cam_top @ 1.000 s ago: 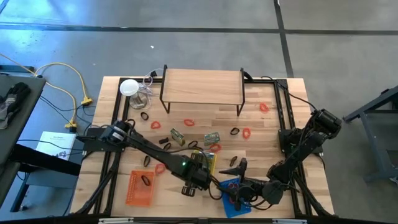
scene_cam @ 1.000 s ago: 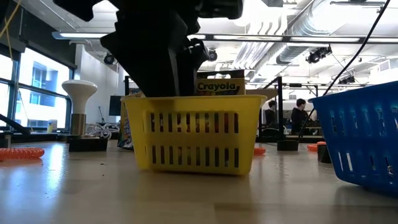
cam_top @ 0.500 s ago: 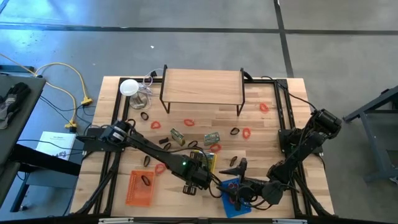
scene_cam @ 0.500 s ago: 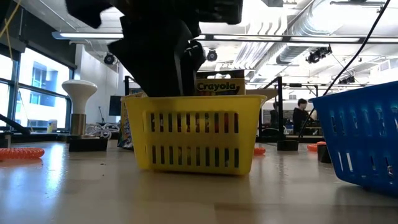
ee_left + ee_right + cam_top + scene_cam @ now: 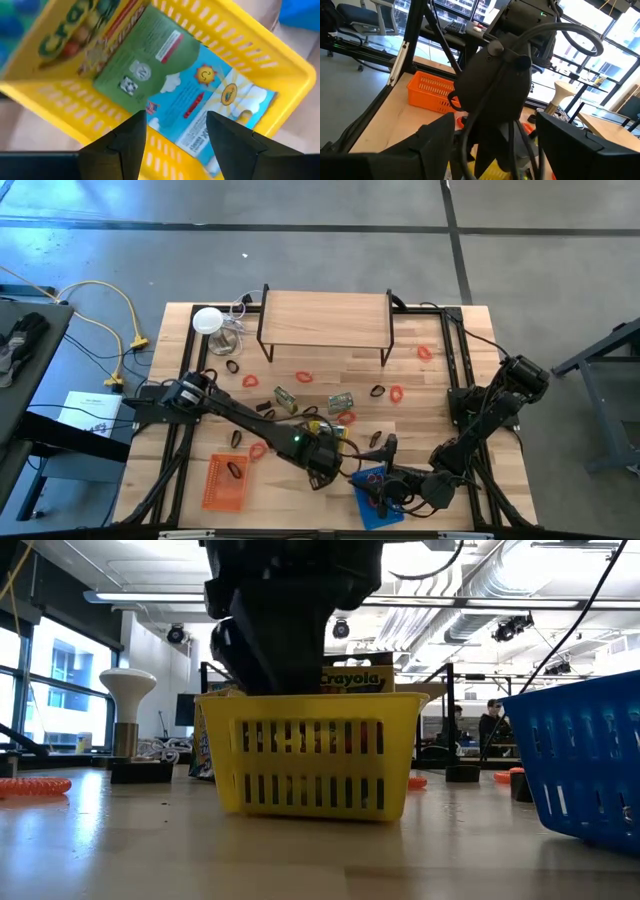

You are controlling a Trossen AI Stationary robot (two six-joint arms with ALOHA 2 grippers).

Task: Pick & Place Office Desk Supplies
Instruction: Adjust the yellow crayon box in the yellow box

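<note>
Since both arms crowded the near edge, notes ran from there outward.

Left gripper (image 5: 175,142): hung over the yellow basket (image 5: 333,442), fingers spread, nothing between them; a Crayola crayon box (image 5: 165,75) lay inside, directly below.

Right gripper (image 5: 495,150): raised above the blue basket (image 5: 372,492) at the near edge, fingers spread wide, empty, facing the left arm's wrist.

Orange basket (image 5: 226,480): near left corner; one black clip-like piece (image 5: 235,470) inside.

Progress: judged early. Apart from those contents, most supplies lay loose on the wood.

Left to do: red rubber-band loops (image 5: 303,376) scattered mid-table and toward the right side; black clips (image 5: 378,391) among them; two green-and-silver packets (image 5: 341,401) just beyond the yellow basket.

Room: tight between the two wrists and the yellow and blue baskets, which sat near each other; open wood mid-table.

Edges: a wooden riser shelf (image 5: 325,318) on black legs closed off the far side, loops lying near its feet; a white disc with wiring (image 5: 208,321) sat at the far left corner.
</note>
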